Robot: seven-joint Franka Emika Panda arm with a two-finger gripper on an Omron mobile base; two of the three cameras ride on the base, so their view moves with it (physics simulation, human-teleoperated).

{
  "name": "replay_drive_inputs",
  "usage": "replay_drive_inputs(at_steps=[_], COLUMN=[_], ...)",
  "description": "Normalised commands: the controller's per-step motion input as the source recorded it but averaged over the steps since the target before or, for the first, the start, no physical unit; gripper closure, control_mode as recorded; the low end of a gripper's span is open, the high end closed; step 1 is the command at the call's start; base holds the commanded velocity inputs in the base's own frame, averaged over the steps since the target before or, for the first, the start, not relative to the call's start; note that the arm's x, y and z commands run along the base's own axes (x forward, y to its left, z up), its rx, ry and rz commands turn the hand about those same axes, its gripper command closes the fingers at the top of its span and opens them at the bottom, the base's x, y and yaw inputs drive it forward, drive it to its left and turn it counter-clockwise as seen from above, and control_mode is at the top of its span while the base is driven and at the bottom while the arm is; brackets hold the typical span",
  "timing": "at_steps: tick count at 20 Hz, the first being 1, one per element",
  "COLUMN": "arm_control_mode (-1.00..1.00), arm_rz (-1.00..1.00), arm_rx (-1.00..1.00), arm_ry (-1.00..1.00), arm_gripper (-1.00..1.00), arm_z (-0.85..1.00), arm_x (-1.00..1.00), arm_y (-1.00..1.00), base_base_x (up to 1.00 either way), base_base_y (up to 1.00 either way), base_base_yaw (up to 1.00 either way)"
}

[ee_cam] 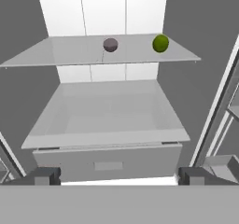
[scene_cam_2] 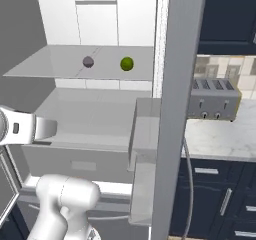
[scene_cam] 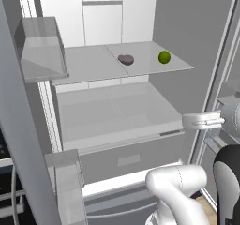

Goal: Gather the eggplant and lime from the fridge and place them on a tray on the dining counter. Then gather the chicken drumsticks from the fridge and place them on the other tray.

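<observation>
Before the base, fridge [scene_cam: 140, 13]: doors swung wide, white interior lit.
Drawer [ee_cam: 109, 120]: broad and pale, below the shelf, front closed with a small recessed handle.
Shelf [scene_cam: 93, 64]: clear glass, spanning the fridge above the drawer, carrying both vegetables.
Door bins [scene_cam: 40, 50]: clear, on the left door in the left base view; another on the right door edge in the right base view.
Toaster [scene_cam_2: 212, 100]: grey, four slots, on the pale counter right of the fridge.
Gripper [ee_cam: 119, 175]: outside the fridge, level with the drawer front, fingers [ee_cam: 46, 175] spread fully apart, holding nothing.
Eggplant [scene_cam: 126, 59]: small, dull purple, mid-shelf, left of the lime, apart from it.
Lime [scene_cam: 164, 56]: green, round, toward the shelf's right end.
</observation>
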Motion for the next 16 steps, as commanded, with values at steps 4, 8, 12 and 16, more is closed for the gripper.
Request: replay_drive_inputs(at_steps=[4,8,12,16], arm_control_mode=[1.00,1.00,1.00,-1.00], arm_rz=[0.00,0.00,0.00,-0.05], arm_rx=[0.00,0.00,0.00,0.00], arm_ry=[0.00,0.00,0.00,0.00], arm_gripper=[-1.00,-1.00,-1.00,-1.00], arm_z=[0.00,0.00,0.00,0.09], arm_x=[0.00,0.00,0.00,0.00], arm_y=[0.00,0.00,0.00,-0.03], base_base_x=[0.52,0.26,0.01,0.00], base_base_y=[0.30,0.03,0.00,0.00], base_base_yaw=[-0.07,-0.03,0.00,-0.02])
